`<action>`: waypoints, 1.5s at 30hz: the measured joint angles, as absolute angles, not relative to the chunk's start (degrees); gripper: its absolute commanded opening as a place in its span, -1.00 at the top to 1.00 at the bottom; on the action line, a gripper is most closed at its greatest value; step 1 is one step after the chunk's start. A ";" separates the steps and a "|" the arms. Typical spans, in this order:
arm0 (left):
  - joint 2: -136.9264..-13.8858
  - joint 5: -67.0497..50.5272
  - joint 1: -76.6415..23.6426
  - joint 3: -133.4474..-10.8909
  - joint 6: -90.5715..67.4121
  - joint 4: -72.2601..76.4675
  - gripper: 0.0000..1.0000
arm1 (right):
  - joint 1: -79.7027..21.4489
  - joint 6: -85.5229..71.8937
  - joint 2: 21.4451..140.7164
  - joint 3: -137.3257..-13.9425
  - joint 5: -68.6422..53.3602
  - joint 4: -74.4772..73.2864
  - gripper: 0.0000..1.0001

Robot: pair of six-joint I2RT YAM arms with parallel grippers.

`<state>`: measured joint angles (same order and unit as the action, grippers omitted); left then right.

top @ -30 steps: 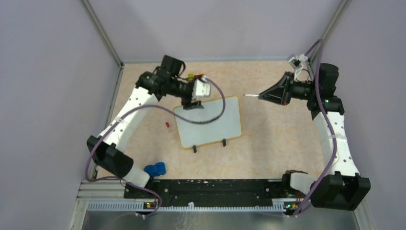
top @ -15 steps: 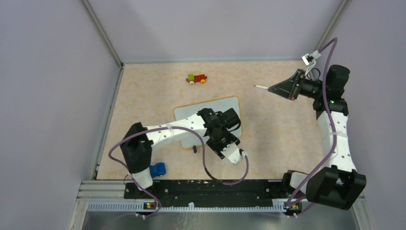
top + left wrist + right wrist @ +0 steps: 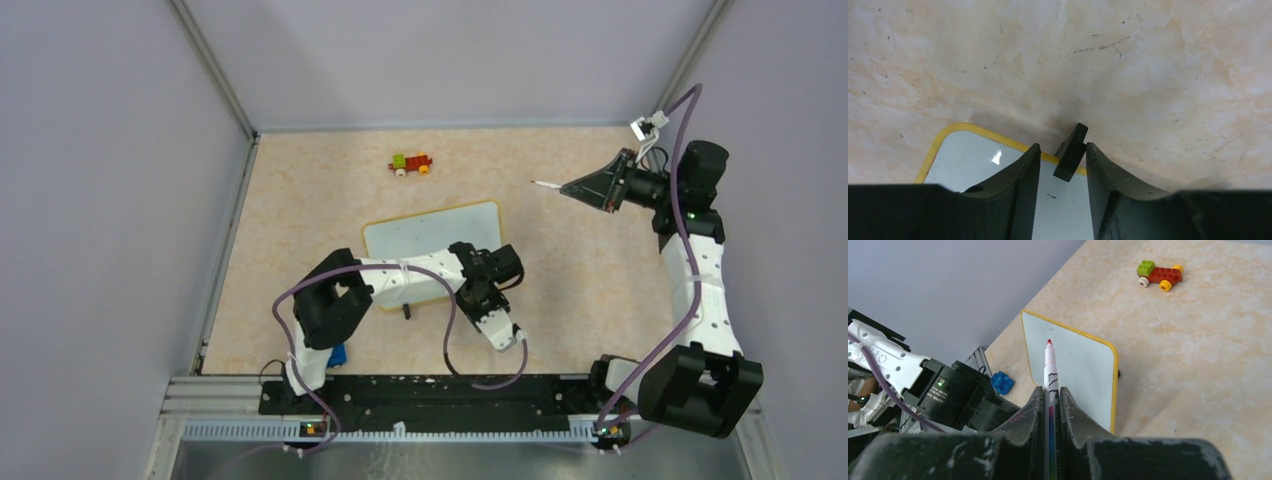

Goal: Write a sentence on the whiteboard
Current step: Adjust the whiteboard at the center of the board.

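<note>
Where the left arm lies across its near edge, the whiteboard (image 3: 425, 232) sits mid-worktop (image 3: 300, 210): glossy white, rounded corners, thin yellow rim. The worktop is beige and marbled. A brick toy car (image 3: 411, 164) stands beyond the board, a blue block (image 3: 337, 352) near the left base.

Left wrist: left hand (image 3: 1063, 146) released, black fingers (image 3: 1023, 170) either side of the board's flat black foot (image 3: 1071, 152), gap showing on one side.

Right wrist: right hand (image 3: 1049, 390) clenched on a white marker (image 3: 1050, 365), red tip pointing toward the board, clear of it.

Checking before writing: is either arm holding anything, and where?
Right gripper holds the marker by its barrel. Left gripper straddles the whiteboard's black foot, not yet clamped.
</note>
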<state>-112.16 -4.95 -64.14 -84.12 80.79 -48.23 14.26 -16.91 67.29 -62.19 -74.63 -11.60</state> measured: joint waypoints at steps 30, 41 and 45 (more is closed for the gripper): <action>-117.71 -5.13 -68.25 -91.07 79.57 -47.68 -0.09 | 14.81 -18.02 67.31 -60.73 -76.05 -9.10 1.00; -107.22 -17.91 -64.18 -96.77 56.82 -53.69 -0.35 | 14.79 -8.47 72.07 -68.45 -73.17 -20.64 1.00; -103.48 -27.79 -52.60 -100.90 45.71 -54.50 -0.31 | 13.34 -1.80 74.02 -72.18 -70.46 -26.94 1.00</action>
